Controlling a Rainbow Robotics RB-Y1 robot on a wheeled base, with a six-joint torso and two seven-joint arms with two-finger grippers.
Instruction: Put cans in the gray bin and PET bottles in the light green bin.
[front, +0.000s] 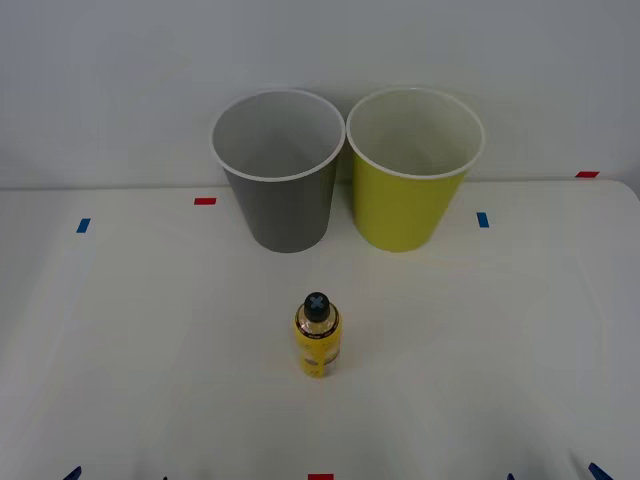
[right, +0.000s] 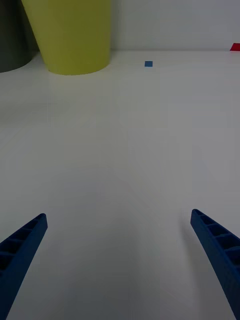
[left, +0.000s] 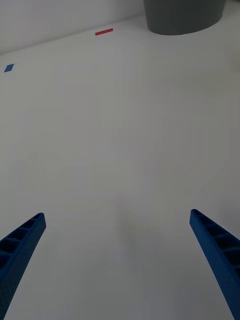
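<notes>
Both our grippers, left (left: 117, 265) and right (right: 117, 265), hung spread wide over bare table, nothing gripped. Ahead, the yellow PET bottle (front: 318, 338) stood upright, awaiting pickup; beyond, gray bin (front: 280, 175) beside light green bin (front: 412, 175).

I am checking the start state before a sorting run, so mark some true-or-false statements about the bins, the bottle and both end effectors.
1. The small yellow bottle with a dark cap stands upright on the white table. True.
2. The tall dark-gray bin with a white rim is on the robot's right of the yellow-green bin. False: it is on the left.
3. The bottle is already inside the yellow-green bin. False: it stands on the table in front of both bins.
4. The right end effector is open over bare table. True.
5. The left end effector grips the bottle. False: it is open and holds nothing.
</notes>
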